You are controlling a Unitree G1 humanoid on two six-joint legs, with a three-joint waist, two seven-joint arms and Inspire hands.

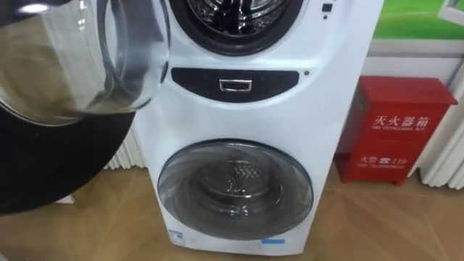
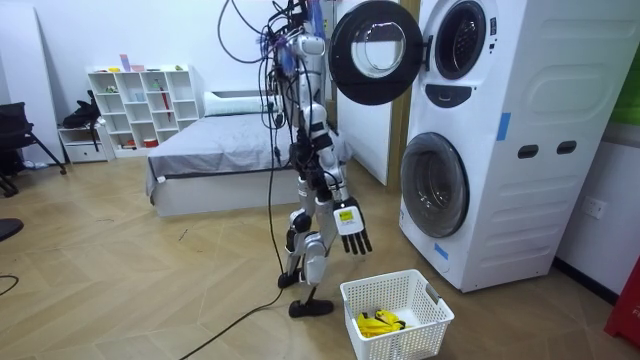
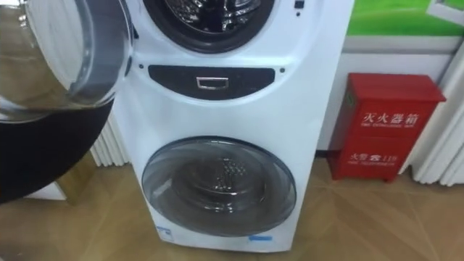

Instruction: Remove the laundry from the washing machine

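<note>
Below, yellow clothes (image 2: 380, 322) crumpled in a small heap inside a white lattice basket (image 2: 415, 340), on the floor before the stacked washing machine (image 2: 500, 140), upper door (image 2: 372, 52) swung open, right hand (image 2: 352, 228) hanging empty, fingers straight.

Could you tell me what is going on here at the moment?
The robot stands facing the stacked washing machines. The upper door is swung open to its left, and the lower door is closed. Its right hand hangs open at its side, holding nothing. A white basket sits on the floor near its feet with something yellow in it. Nothing is being lifted out of the upper drum yet.
</note>
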